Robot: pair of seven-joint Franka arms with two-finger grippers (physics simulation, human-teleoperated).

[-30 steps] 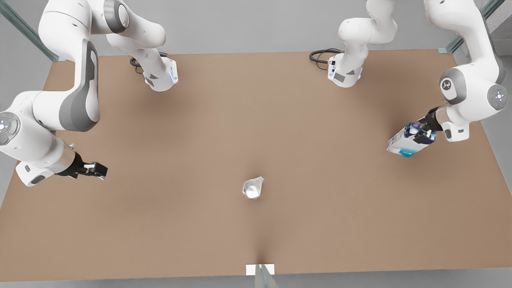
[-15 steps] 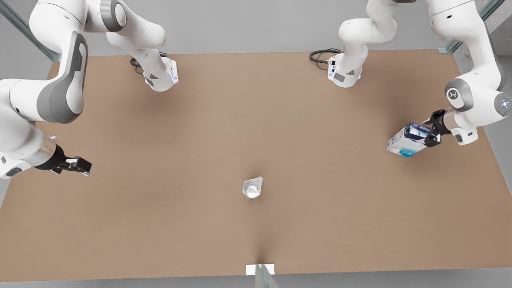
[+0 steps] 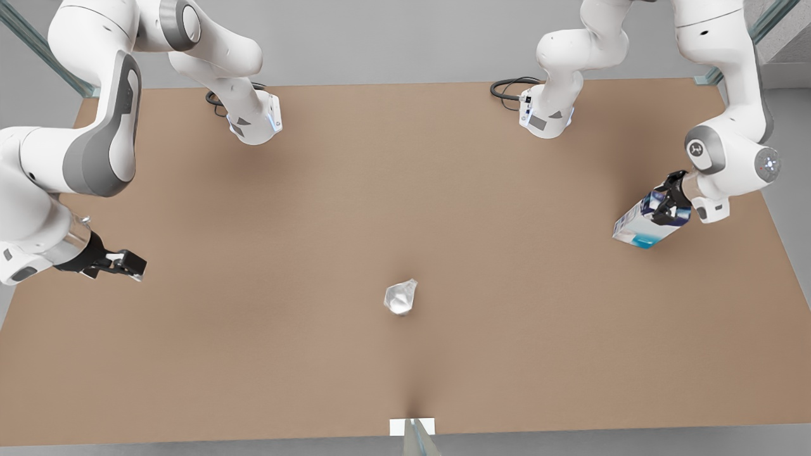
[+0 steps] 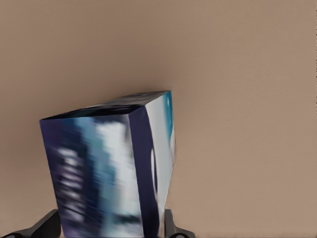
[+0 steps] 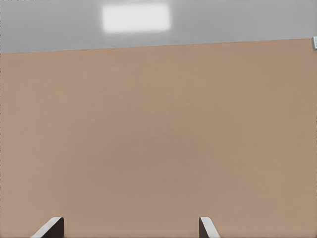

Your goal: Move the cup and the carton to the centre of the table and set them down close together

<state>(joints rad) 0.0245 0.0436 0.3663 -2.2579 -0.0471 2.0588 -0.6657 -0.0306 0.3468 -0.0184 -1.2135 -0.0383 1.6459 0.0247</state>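
You see the left gripper [image 3: 666, 208] clamped on the carton [image 3: 638, 226] near the front view's right table [image 3: 405, 190] edge. The cup [image 3: 400, 297] stands mid-table. The right gripper [image 3: 130, 264] waits with fingers apart.

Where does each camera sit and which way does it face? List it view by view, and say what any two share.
Front view: high above the table, looking down; both arms, the cup at centre, the right gripper waiting open on this view's left.
Left wrist view: on the arm at the front view's right, facing the carton between the left gripper's fingers.
Right wrist view: looks across bare table, its fingertips apart.
Shared: front and left wrist views both show the carton.
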